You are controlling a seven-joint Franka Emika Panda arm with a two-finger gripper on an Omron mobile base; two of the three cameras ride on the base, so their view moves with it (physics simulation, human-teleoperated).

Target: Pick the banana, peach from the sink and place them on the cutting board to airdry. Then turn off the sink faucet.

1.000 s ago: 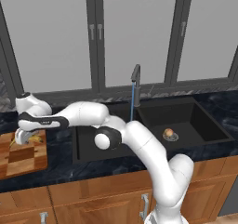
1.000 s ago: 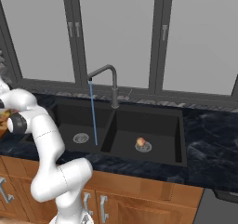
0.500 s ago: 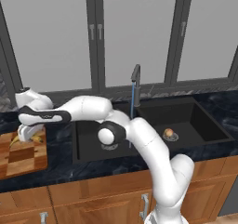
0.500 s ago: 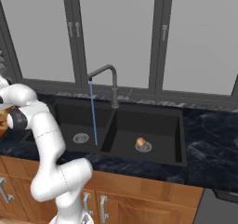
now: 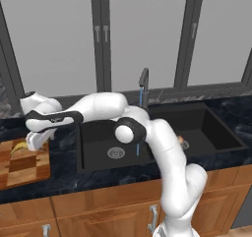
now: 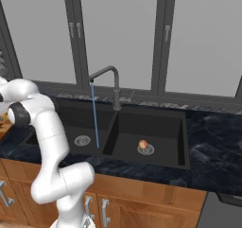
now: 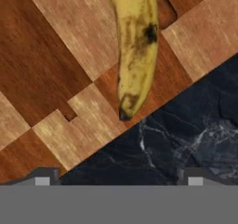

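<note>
You had the wide black sink (image 6: 179,127) with the small round orange peach (image 6: 142,144) in its right basin. The curved yellow banana (image 7: 135,46) lay on the checkered wooden cutting board (image 5: 19,174) at the left. Your gripper (image 5: 35,141) hung open above, holding nothing.

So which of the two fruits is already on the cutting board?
The banana: it lies on the checkered cutting board, one tip near its edge. The peach sits in the sink by the drain.
</note>
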